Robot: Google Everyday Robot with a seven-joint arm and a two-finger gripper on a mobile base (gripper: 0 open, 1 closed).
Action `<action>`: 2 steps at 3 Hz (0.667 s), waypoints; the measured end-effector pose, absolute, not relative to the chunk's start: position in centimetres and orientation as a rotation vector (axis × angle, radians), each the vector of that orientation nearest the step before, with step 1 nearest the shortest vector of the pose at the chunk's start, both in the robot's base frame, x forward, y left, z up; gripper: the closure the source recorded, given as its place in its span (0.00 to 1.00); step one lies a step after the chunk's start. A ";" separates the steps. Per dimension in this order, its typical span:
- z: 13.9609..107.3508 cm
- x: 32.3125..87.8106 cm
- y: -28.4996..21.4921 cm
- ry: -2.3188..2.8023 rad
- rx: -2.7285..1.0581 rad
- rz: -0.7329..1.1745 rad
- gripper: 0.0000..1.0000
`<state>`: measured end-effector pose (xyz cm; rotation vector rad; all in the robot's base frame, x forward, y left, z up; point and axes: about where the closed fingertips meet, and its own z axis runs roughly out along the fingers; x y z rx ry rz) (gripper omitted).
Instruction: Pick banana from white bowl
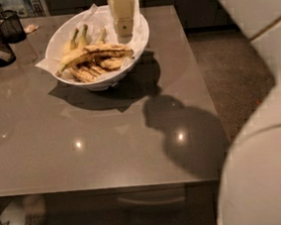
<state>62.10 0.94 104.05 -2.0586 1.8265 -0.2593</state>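
— Several bananas lay in the white bowl (55, 48) at that moment. Which one was yours?

— Your banana (92, 52) was the longest. It lay across the top of the heap, with its yellow stem end toward the left rim and its dark brown half pointing right. Shorter brown-streaked bananas (91, 72) lay under it, and green-tipped ones (76, 38) leaned behind it.

— And where did you have the hand?

— Your hand (124, 30) hung at the far side of the bowl, over the paper lining (139, 20) and just beyond the banana's dark end. I could not tell how far open it was. The banana itself rested in the bowl.

— What else was around?

— The bowl sat toward the far edge of the grey bench (109, 152). A dark mesh basket (10, 25) stood at the far left corner, well apart from the bowl. Your arm's pale casing (265, 172) filled the right of the view, and a shadow (182, 130) fell on the bench near its right edge.
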 end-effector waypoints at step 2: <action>105.5 64.9 5.7 1.699 -2.072 -0.289 0.00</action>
